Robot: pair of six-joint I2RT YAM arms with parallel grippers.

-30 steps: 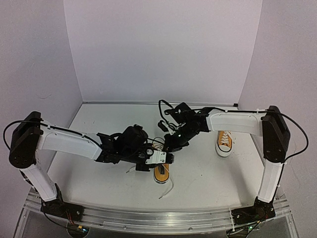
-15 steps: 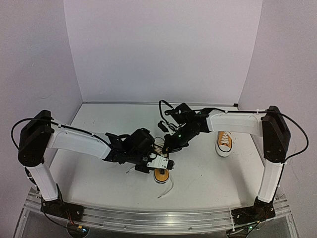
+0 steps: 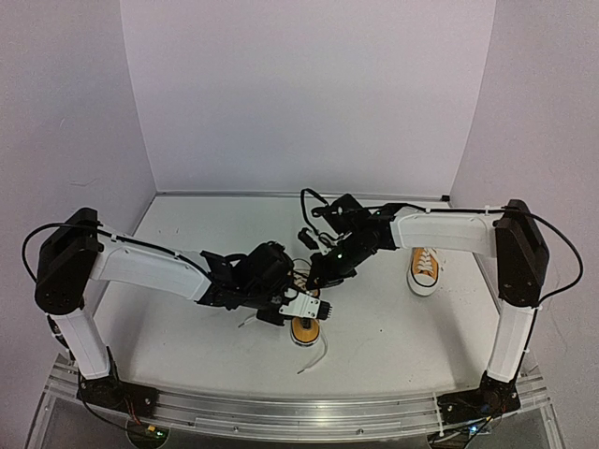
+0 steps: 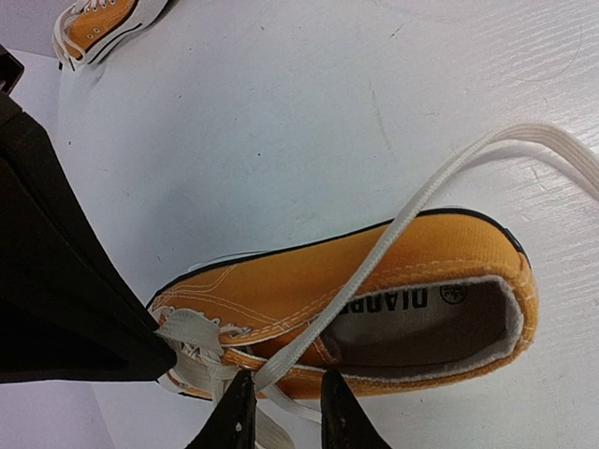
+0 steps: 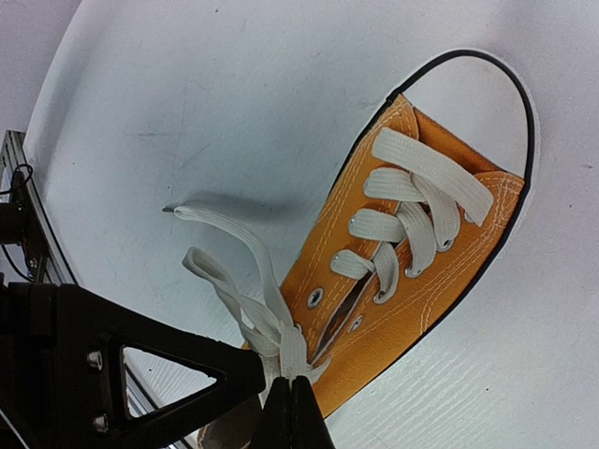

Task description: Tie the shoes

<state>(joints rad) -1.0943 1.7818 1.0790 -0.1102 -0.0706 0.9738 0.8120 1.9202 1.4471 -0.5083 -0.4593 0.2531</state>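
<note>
One of the shoes (image 3: 304, 329), orange canvas with a white sole, lies mid-table between both grippers; in the left wrist view that shoe (image 4: 374, 271) shows its open heel. My right gripper (image 5: 292, 404) is shut on a bundle of its white laces (image 5: 245, 281) beside the top eyelets, holding them up off the shoe (image 5: 421, 253). My left gripper (image 4: 285, 413) hovers over the shoe's side with its jaws partly open. A long lace (image 4: 449, 178) runs between them, against the left finger (image 4: 234, 416), without being pinched. In the top view, left gripper (image 3: 323, 311) and right gripper (image 3: 314, 279) nearly touch.
The second shoe (image 3: 424, 268) stands laced at the right under my right forearm, and its toe (image 4: 98, 23) shows in the left wrist view's top corner. A loose lace end (image 3: 316, 357) trails toward the table's near edge. White walls close in the back and sides.
My left arm has slid right and brought its gripper closer over the shoe, then nearly stopped. The right gripper keeps its hold on the laces in the same place.
</note>
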